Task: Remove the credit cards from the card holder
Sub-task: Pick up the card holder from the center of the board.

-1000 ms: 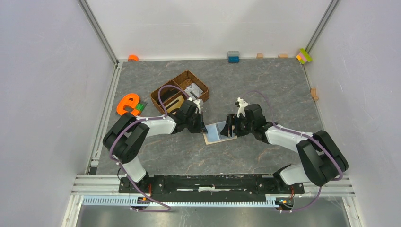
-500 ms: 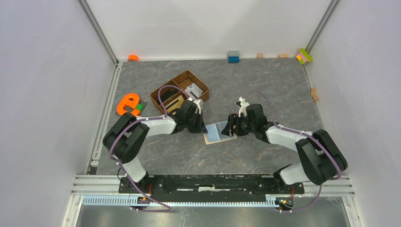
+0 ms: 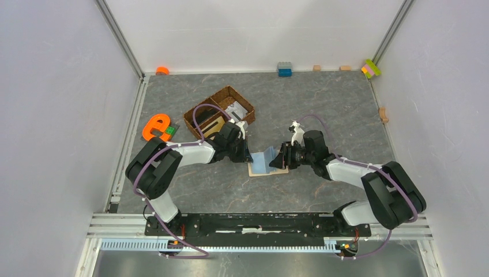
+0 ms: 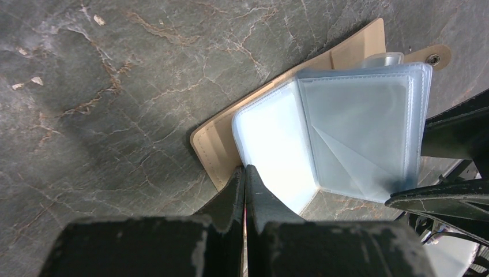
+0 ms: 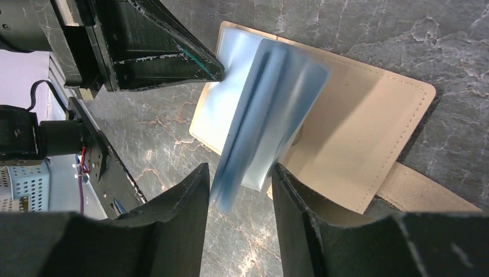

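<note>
A beige card holder [image 3: 254,171] is seen lying open, inside up, on a grey marbled table [image 3: 323,104], midway between two black robot arms. Its left edge is pressed down by the left gripper [image 4: 245,170], whose fingers are closed tightly together. A stack of clear sleeves [image 5: 259,115] is lifted up from the holder's spine, tilted and blurred. The right gripper [image 5: 239,168] is placed around the free edge of that stack, one finger on each side, the fingers apart. The sleeves are not yet pinched. Cards inside the sleeves cannot be made out. A small closing tab [image 4: 432,56] is shown at the holder's far corner. A brown wicker basket [image 3: 214,107] and an orange letter toy [image 3: 154,127] are seen behind the left arm, well apart from the holder.
</note>
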Tool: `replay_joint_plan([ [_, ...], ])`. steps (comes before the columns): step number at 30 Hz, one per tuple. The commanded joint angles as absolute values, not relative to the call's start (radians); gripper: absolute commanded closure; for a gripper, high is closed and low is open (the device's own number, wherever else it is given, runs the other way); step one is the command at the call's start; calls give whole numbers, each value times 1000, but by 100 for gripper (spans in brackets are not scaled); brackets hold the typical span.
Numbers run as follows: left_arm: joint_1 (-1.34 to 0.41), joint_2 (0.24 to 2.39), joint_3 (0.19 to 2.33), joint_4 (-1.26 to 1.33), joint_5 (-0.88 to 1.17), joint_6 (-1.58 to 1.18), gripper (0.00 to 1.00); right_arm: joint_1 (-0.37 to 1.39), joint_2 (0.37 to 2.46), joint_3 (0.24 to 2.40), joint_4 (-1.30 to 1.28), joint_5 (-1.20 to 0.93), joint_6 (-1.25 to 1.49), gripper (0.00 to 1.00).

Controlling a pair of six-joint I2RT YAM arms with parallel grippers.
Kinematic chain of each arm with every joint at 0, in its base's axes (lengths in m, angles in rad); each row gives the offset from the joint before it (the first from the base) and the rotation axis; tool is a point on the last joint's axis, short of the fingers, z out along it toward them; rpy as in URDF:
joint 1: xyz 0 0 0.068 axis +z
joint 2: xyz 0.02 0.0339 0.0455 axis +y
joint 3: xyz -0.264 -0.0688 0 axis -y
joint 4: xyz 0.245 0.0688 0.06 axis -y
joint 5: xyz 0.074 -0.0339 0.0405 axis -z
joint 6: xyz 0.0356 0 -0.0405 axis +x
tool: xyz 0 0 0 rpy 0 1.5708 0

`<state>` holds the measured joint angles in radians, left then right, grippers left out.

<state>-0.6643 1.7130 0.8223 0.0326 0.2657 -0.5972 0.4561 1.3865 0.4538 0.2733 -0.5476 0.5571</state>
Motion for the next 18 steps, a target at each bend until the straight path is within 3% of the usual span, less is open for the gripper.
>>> replay_joint_plan([
  [1,-675,1739,838,5,279,-581,98,461,1404,465,318,-577,568,51],
  [4,-676,1736,837,5,280,-580,98,462,1417,466,325,-574,568,50],
  [11,-681,1727,836,5,278,-579,98,462,1435,461,358,-596,577,65],
  [18,-686,1737,841,5,284,-579,98,469,1427,450,406,-637,588,69],
])
